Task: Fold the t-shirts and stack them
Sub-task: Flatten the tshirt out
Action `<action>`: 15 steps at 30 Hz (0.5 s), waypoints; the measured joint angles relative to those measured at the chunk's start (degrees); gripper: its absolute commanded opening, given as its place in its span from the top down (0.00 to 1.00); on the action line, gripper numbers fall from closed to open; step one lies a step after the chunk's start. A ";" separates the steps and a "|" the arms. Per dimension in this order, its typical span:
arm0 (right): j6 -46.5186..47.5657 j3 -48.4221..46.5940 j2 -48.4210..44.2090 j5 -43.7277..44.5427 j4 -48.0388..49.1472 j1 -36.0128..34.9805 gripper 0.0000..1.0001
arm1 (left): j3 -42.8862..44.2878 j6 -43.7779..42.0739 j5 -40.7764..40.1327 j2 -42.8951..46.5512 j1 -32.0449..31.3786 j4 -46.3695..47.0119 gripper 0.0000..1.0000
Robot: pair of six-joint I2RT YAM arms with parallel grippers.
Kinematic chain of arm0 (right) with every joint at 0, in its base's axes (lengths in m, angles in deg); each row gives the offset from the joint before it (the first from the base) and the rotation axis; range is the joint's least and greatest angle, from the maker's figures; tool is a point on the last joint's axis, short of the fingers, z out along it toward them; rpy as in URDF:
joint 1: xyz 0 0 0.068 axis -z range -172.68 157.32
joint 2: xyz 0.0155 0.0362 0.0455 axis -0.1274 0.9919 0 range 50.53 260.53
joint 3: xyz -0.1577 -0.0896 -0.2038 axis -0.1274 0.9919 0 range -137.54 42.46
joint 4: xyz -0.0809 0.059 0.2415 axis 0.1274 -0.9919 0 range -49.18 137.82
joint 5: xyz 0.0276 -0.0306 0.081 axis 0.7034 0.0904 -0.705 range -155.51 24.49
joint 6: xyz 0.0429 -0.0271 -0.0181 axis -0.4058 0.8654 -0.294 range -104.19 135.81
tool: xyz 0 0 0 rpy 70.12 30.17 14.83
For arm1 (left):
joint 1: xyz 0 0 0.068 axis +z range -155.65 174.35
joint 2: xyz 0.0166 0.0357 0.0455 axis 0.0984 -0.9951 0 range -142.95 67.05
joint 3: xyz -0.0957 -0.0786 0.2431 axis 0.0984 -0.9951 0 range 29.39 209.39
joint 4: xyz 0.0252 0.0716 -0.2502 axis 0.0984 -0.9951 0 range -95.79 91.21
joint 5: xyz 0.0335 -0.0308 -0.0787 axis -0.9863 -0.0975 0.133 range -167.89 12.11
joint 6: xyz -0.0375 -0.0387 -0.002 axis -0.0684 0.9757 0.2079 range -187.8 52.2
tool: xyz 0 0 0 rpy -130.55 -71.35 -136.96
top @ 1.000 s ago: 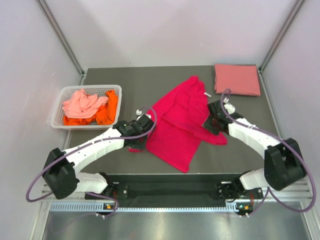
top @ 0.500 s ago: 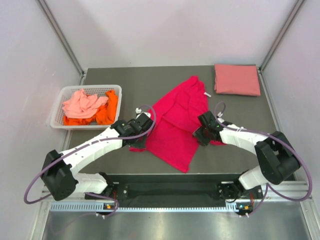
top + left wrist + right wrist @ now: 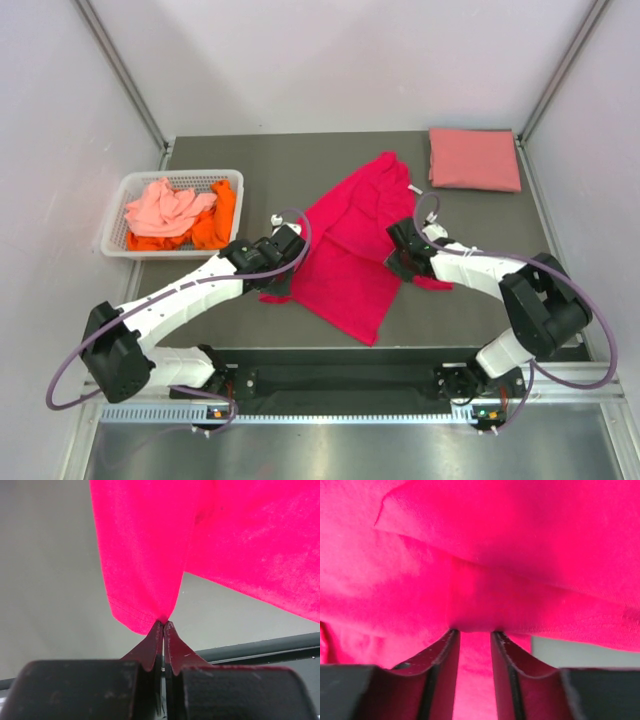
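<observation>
Left fingers [image 3: 147, 649] are clenched on a hemmed corner of the bright magenta-red cloth t-shirt [image 3: 350, 250], which lies spread and rumpled mid-counter. Right fingers [image 3: 442, 655] stand partly apart with a thick fold of the same shirt bunched at their tips; whether they truly grip it I cannot tell. A salmon pink folded t-shirt [image 3: 475, 160] sits at the far right corner of the dark grey counter [image 3: 260, 165]. A pale coral crumpled shirt [image 3: 165, 205] and an orange crumpled shirt [image 3: 222, 218] lie in the white slotted plastic basket [image 3: 112, 225]. By my reckoning: one done, one in hand, two left.
</observation>
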 measured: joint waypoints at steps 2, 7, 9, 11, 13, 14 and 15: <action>0.96 -0.46 0.68 1.03 0.04 -0.24 0.83 | 0.00 0.02 0.00 0.02 0.00 -0.11 1.00; 3.15 -0.74 0.96 4.37 -1.01 -0.66 1.00 | 0.13 0.02 -0.22 0.02 0.00 -0.66 1.00; 4.04 -1.07 0.59 6.19 -2.56 -0.74 1.00 | 0.42 0.02 -0.57 0.02 0.02 -1.01 1.00; 5.27 -1.60 -0.48 8.35 -4.42 -0.90 1.00 | 1.05 0.02 -0.98 0.02 0.00 -1.57 1.00; 6.99 -2.21 -3.19 10.75 -6.40 -1.01 1.00 | 2.23 0.04 -1.86 0.07 0.00 -2.45 1.00; 7.96 -2.64 -5.09 12.11 -7.45 -1.01 1.00 | 2.89 0.02 -2.34 0.07 0.02 -2.75 1.00; 8.85 -3.13 -7.04 13.46 -8.26 -1.01 1.00 | 4.02 0.00 -3.39 0.07 0.00 -3.34 1.00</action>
